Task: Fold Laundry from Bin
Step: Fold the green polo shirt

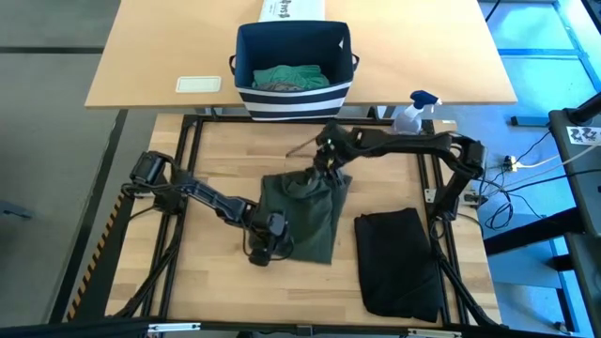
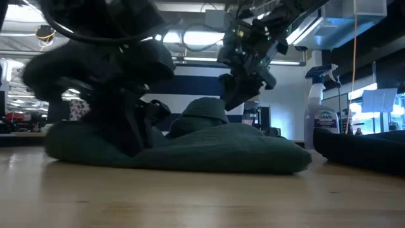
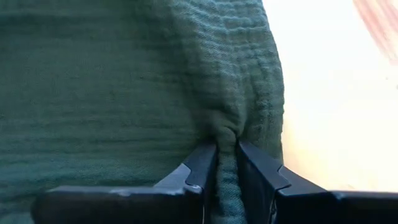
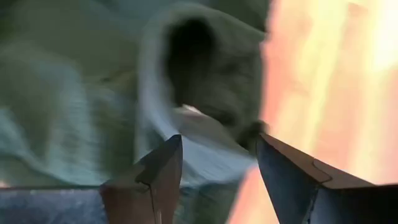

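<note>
The dark green garment [image 1: 305, 216] lies bunched on the wooden table, seen in the low view as a low mound [image 2: 190, 149]. My left gripper [image 1: 272, 242] is at its near left part, shut on the cloth [image 3: 227, 163]. My right gripper [image 1: 325, 169] is open over the garment's far edge. Its fingers stand on either side of a raised hump of cloth [image 4: 205, 81]; whether they touch it I cannot tell. The bin [image 1: 293, 89] stands beyond the table's far edge with teal-green and grey laundry [image 1: 289, 77] inside. My left gripper pinches a small pucker of the green cloth [image 3: 227, 134] between its two fingertips, close to the garment's edge. It comes slanting down from the table's left side. One layer or several, I cannot tell. The garment lies on the table, with creases running into the pinch.
A folded black garment [image 1: 399, 263] lies at the near right of the table. A spray bottle [image 1: 413, 111] stands at the far right corner. A white printed box [image 1: 291, 9] is behind the bin and a white card [image 1: 199, 84] to its left. Bare wood shows at the near left.
</note>
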Robot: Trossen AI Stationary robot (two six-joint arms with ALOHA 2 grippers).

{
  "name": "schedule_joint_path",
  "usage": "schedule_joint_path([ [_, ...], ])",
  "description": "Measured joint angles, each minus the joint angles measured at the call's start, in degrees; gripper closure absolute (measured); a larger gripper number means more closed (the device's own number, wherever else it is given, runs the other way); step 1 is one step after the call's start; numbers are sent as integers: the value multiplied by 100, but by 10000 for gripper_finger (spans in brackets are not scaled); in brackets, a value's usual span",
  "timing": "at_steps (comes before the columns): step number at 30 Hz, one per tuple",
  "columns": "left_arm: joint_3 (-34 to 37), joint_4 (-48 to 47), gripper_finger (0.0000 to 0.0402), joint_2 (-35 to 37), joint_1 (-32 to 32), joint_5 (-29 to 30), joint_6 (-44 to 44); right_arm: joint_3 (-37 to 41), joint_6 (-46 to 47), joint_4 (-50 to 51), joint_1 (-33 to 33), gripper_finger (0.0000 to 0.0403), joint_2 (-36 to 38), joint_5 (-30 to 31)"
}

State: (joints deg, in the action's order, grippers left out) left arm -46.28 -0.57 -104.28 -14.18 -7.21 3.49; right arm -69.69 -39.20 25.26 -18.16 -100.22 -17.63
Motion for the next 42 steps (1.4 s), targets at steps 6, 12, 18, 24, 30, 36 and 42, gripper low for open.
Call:
schedule_joint_path([
  [6, 5, -181, 344, 57, -139, -7, 2, -15, 25, 169, 803, 201, 0, 223],
  [12, 46, -670, 344, 400, -170, -43, 5, -407, 31, 295, 1204, 201, 11, 696],
  [18, 51, -1564, 344, 692, -394, 119, 4, -765, 35, 633, 1221, 201, 11, 735],
  [24, 47, -1641, 344, 696, -515, 252, 43, -767, 186, 576, 1221, 201, -98, 597],
  [30, 46, -1645, 344, 696, -517, 304, 52, -767, 380, 475, 1221, 201, -440, 240],
  [36, 46, -1643, 344, 696, -517, 317, 68, -767, 429, 285, 1221, 205, -494, -27],
  [42, 46, -1647, 344, 696, -517, 319, 68, -769, 441, 407, 1215, 269, -564, 23],
])
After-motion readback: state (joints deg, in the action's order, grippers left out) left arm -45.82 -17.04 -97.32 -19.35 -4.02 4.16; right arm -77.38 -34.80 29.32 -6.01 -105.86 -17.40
